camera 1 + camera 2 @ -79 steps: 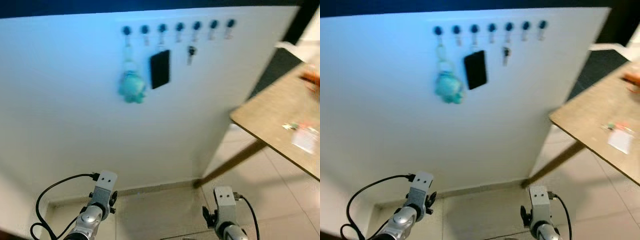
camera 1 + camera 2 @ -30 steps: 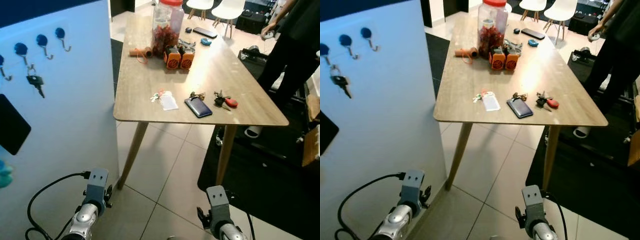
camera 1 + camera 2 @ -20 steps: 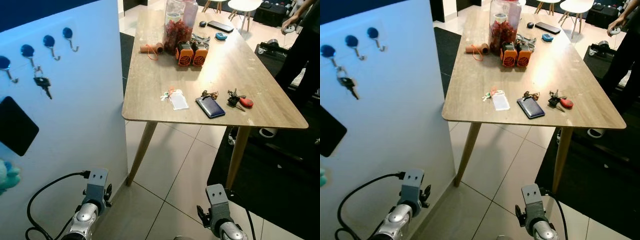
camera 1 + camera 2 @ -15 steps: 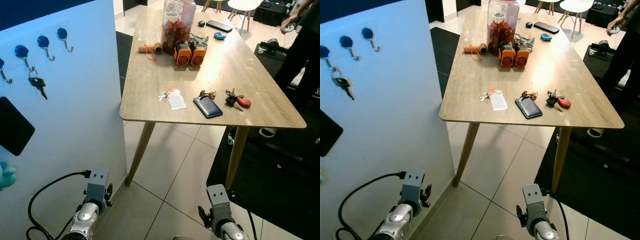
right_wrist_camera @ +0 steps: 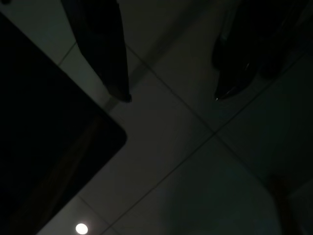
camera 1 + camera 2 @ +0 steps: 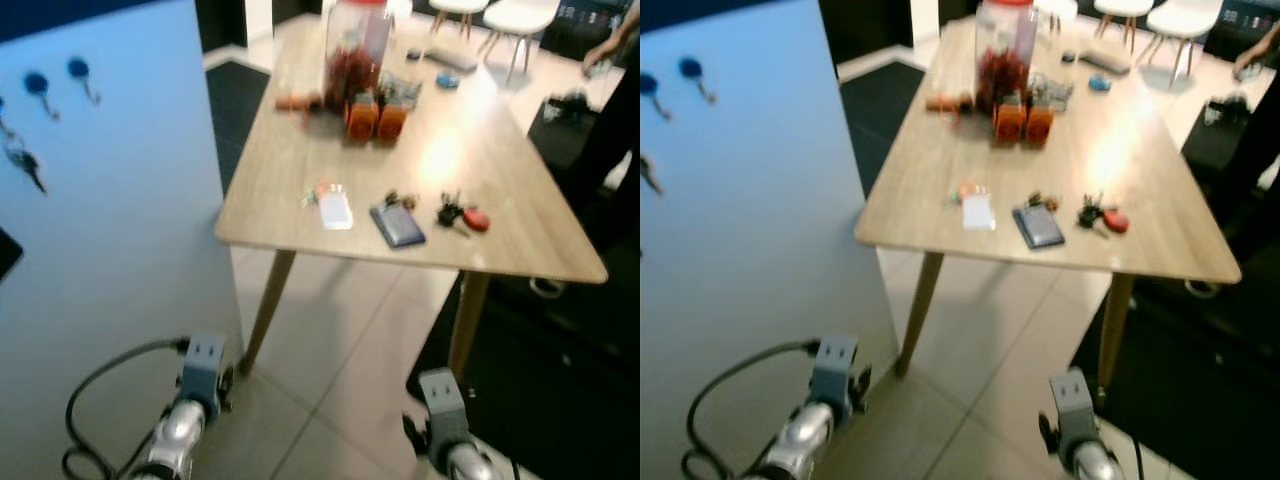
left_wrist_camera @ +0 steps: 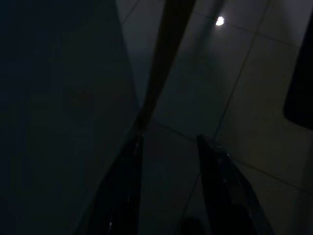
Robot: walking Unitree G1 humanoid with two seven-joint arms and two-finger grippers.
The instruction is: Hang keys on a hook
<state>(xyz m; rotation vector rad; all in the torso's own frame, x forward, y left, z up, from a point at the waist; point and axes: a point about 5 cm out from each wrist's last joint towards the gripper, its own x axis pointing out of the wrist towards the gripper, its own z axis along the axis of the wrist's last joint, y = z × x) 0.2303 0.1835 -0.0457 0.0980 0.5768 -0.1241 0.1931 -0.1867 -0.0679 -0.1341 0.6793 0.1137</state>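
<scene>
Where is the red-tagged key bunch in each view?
Left eye view: red-tagged key bunch near the table's right edge.
Right eye view: the same spot.
Wrist views: dark floor tiles beneath idle left gripper and right gripper.
Shared landmark: dark blue flat case just left of it.

Pale blue board [image 6: 110, 190], light wood table [image 6: 500, 170], red-tagged keys [image 6: 462, 214], beige floor tiles [image 6: 340, 370]

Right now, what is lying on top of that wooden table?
On the wooden table: a tall jar with two orange items before it, a white card, a dark phone and keys with a red fob. Whatever lies behind the jar is hidden.
</scene>
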